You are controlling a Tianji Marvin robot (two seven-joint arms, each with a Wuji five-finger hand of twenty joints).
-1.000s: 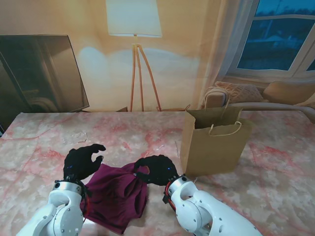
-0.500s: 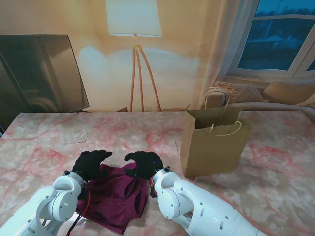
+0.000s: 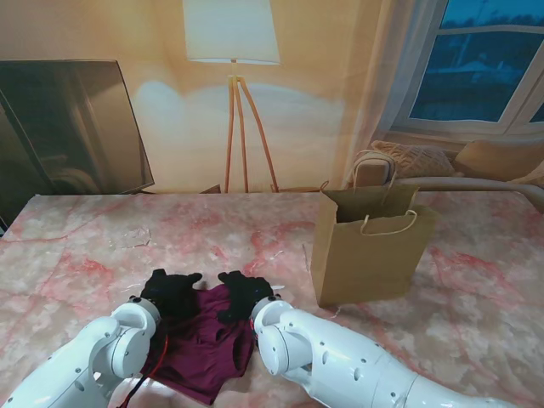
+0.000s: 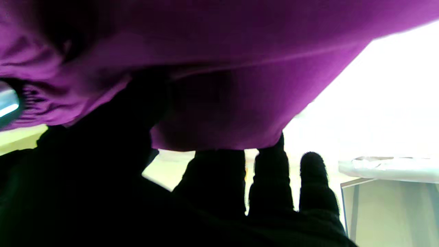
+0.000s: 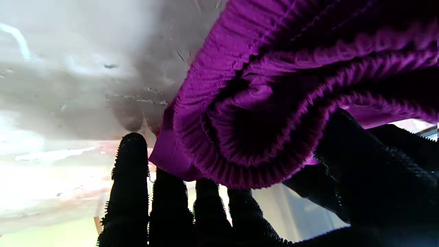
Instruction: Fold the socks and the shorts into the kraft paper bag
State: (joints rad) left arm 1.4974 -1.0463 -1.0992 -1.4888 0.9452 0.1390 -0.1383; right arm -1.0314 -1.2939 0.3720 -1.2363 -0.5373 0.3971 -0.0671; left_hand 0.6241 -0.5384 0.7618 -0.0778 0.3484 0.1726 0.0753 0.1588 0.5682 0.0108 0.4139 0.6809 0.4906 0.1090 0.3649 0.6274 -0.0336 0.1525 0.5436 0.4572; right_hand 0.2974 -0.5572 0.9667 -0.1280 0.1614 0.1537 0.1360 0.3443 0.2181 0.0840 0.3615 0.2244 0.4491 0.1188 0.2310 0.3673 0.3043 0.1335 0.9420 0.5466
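Observation:
The maroon shorts (image 3: 206,350) lie bunched on the marble table near me. Both black-gloved hands rest flat on their far edge, side by side. My left hand (image 3: 172,291) has its fingers (image 4: 271,181) stretched out along the cloth (image 4: 219,68), holding nothing. My right hand (image 3: 242,291) is also spread, its fingers (image 5: 130,178) straight beside the ribbed waistband (image 5: 260,113), which is rolled up against the palm. The kraft paper bag (image 3: 367,246) stands upright and open to the right of the hands. No socks can be made out.
A small pale scrap (image 3: 132,238) lies on the table (image 3: 76,255) just right of my right hand. A dark TV screen (image 3: 68,127) and a floor lamp (image 3: 234,102) stand behind the table. A sofa (image 3: 476,166) lies beyond the bag.
Both hands have come together over the shorts' far edge and flattened onto the cloth. The shorts lie on the table much as they did.

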